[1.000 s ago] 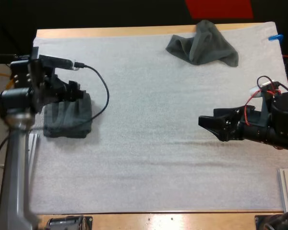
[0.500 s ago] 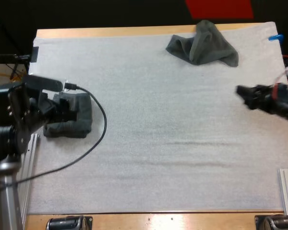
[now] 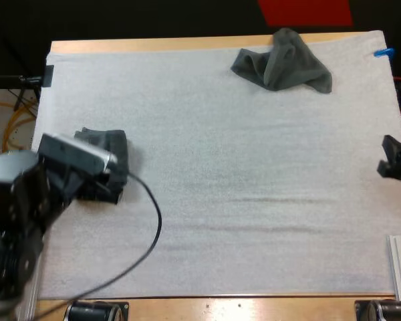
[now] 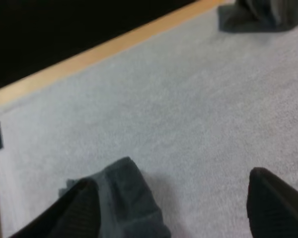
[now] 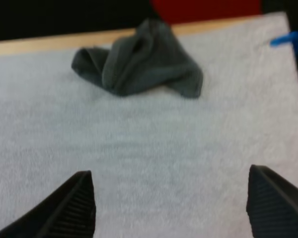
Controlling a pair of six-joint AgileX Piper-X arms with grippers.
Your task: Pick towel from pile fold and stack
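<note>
White mat (image 3: 220, 200) is covering the wooden table (image 3: 154, 44). Crumpled dark grey-green towel (image 3: 284, 61) is lying at the mat's far edge, right of centre; folded dark grey-green towel (image 3: 113, 144) is sitting by its left edge. Right gripper (image 5: 171, 173) is facing the crumpled one, fingers apart, empty; left gripper (image 4: 171, 178) is hovering beside the folded one, likewise spread. Judgement: next pick is needing a pinch on one raised fold.
</note>
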